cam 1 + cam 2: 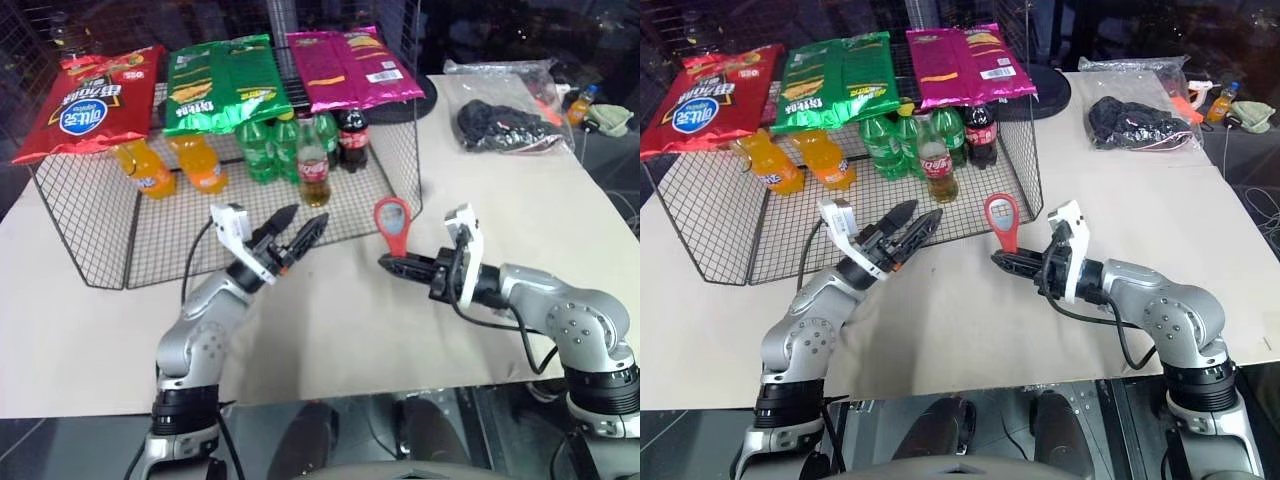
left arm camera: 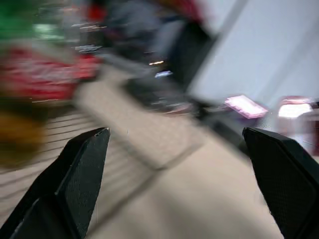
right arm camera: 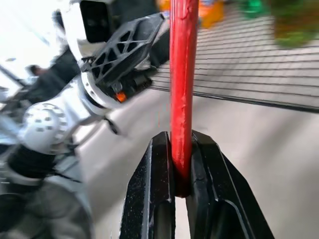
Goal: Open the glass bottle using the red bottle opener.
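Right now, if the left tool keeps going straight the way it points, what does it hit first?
Probably the glass bottle in the wire basket. The open left tool points up-right toward it, with nothing visible between them. Depth is unclear, so it could pass just beside it.

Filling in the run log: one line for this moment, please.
left gripper: open, empty | right gripper: shut on red bottle opener, held upright | glass bottle: standing on wire rack, untouched

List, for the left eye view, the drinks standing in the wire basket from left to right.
Two orange bottles → green bottles → glass bottle → dark cola bottle.
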